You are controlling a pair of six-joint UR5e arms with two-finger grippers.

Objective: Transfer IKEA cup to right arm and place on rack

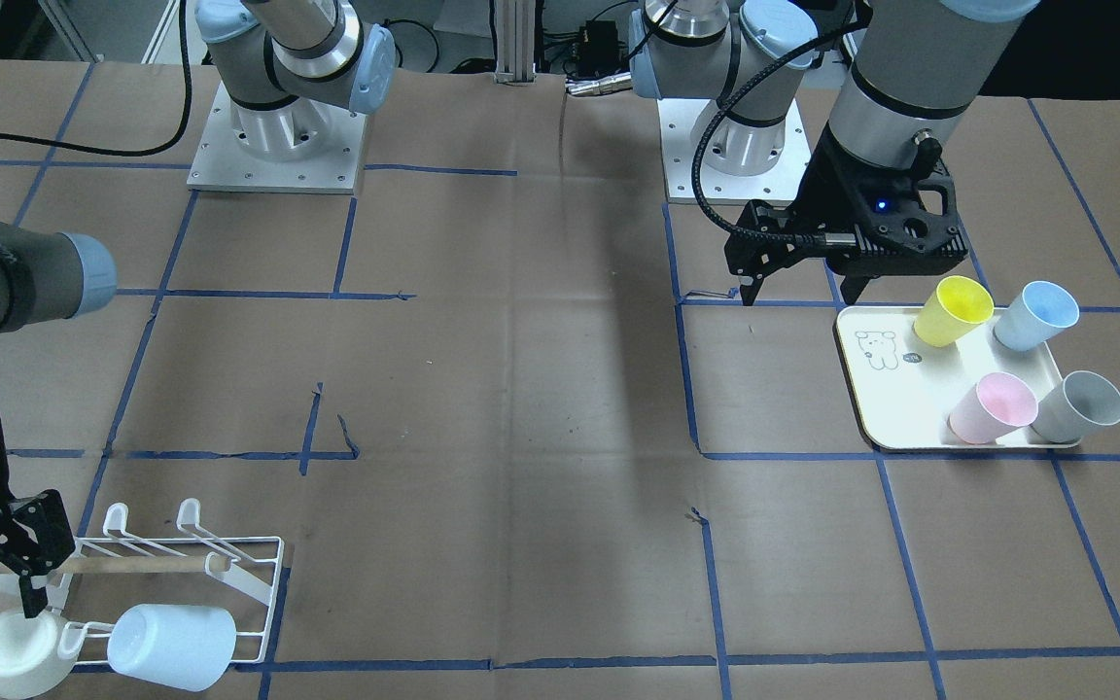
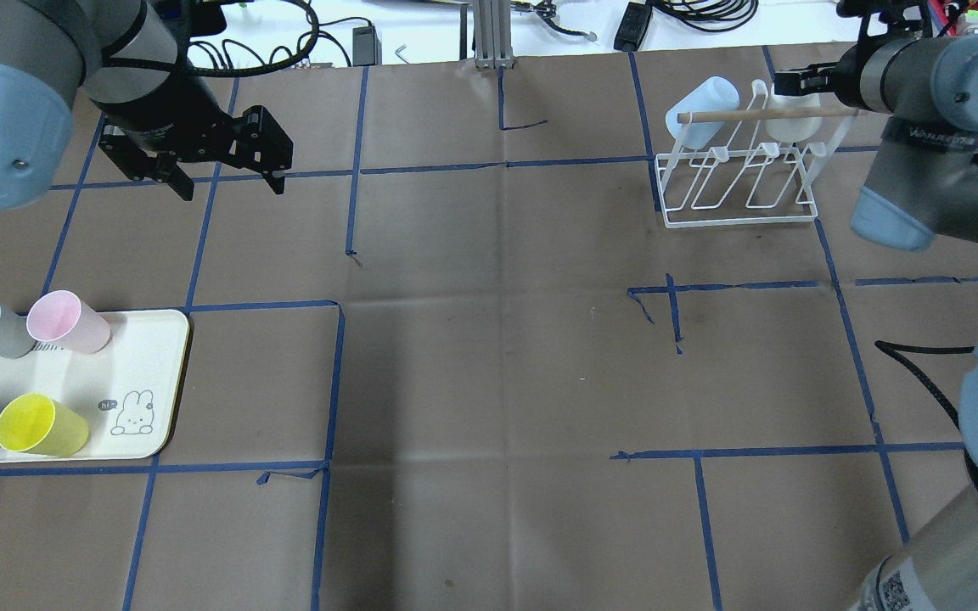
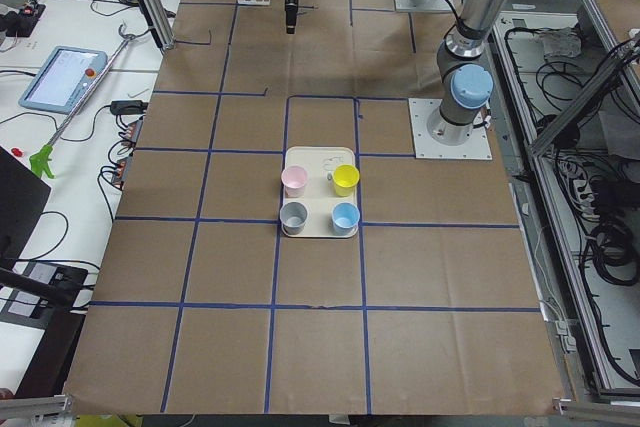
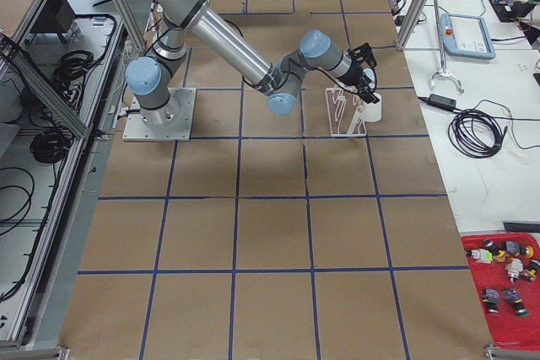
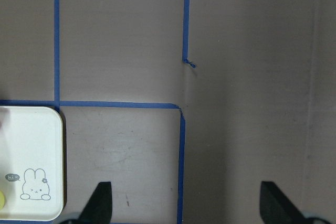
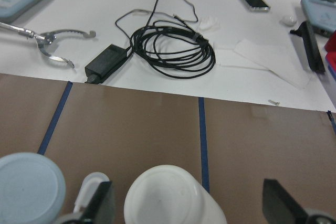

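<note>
On white wire rack [image 2: 740,222], smooth white cup [image 1: 20,653]

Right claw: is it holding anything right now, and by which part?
Nothing. The right claw is open, its fingers straddling the white cup on the rack without gripping it. The left claw is open and empty.

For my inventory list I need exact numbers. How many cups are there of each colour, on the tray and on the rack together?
Yellow cup: 1
Pink cup: 1
Grey cup: 1
White cup: 1
Light blue: 2, tray cup and rack cup
Total: 6 cups, 4 on the tray and 2 on the rack
</note>
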